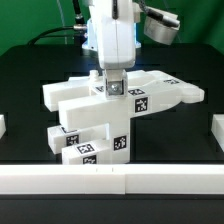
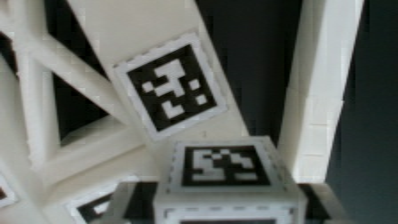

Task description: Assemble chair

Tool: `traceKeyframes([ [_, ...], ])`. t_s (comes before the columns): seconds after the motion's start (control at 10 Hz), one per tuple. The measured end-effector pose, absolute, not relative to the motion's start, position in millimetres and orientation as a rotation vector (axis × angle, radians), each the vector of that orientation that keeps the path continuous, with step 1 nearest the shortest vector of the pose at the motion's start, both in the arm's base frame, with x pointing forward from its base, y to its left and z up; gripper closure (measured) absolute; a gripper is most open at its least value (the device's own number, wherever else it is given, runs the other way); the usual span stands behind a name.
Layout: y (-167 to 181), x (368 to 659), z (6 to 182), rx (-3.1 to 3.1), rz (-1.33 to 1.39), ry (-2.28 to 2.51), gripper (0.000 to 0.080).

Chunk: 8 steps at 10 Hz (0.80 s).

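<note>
The chair parts point(image 1: 92, 122) stand joined as one blocky white piece with several black-and-white tags in the middle of the black table. My gripper point(image 1: 113, 84) reaches straight down onto its top. In the wrist view my gripper point(image 2: 222, 203) is shut on a small white tagged cube point(image 2: 222, 163), with a dark finger pad point(image 2: 143, 197) against each of its sides. Below the cube lies the X-braced frame point(image 2: 57, 95) with a large tag point(image 2: 175, 88) on it. A long white slab point(image 2: 324, 90) runs beside the frame.
A low white rail point(image 1: 110, 180) runs along the front of the table, with short white blocks at the exterior view's left point(image 1: 3, 126) and right point(image 1: 216, 130) edges. Cables hang behind the arm.
</note>
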State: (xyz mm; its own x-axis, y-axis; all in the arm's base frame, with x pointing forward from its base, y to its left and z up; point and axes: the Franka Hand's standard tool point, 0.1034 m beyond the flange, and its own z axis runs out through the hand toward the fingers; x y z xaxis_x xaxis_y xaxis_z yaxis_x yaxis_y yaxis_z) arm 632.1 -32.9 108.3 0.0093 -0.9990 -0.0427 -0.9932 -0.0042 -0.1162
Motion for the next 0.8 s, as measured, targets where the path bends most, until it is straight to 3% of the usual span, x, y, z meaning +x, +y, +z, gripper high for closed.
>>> traceKeyframes([
  [0.3, -29.3, 635.5, 108.2, -1.719, -0.064, 2.426, 0.0528],
  [0.7, -23.8, 635.4, 107.8, -1.596, -0.045, 2.507, 0.0523],
  [0.8, -23.8, 635.4, 107.8, -1.65, -0.05, 2.472, 0.0304],
])
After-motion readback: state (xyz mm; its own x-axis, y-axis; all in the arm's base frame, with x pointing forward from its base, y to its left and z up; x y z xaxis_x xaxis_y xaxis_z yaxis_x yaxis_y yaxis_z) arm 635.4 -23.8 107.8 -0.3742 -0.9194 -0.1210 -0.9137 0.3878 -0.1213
